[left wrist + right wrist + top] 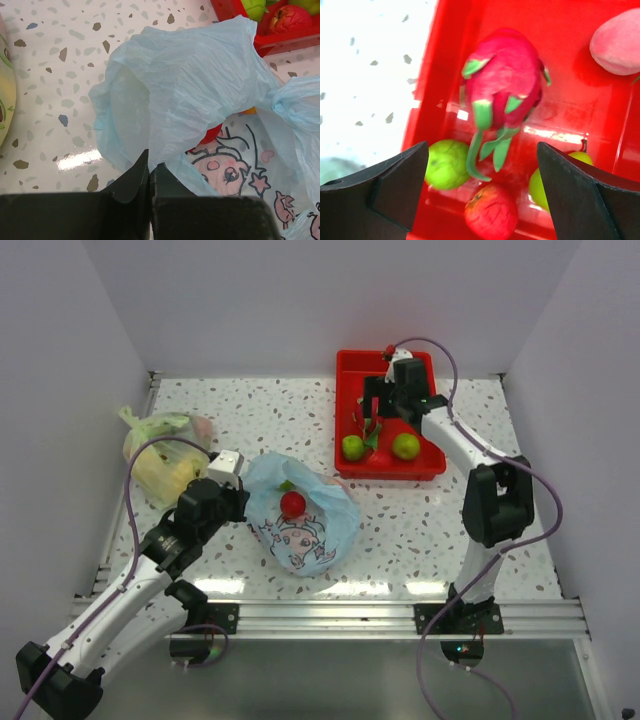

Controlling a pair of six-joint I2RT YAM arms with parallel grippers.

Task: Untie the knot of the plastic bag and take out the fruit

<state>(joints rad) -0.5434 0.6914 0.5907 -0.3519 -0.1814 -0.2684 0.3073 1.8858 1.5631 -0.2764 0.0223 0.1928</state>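
The light blue bag (300, 515) with the cartoon girl lies mid-table, its mouth gaping; no tied knot shows. A red fruit (292, 503) sits in the opening, and it also shows in the left wrist view (212, 134). My left gripper (150, 167) is shut on the bag's thin edge (185, 90) at its left side. My right gripper (481, 147) is open and empty above the red tray (350, 365). Below it lie a pink dragon fruit (502, 87), a peach (617, 42), a green fruit (446, 164) and a red one (491, 212).
The yellow-green bag (165, 455) with yellow fruit lies at the far left, close to my left arm. Two green fruits (352, 447) sit at the tray's near end. White walls close in the table on three sides.
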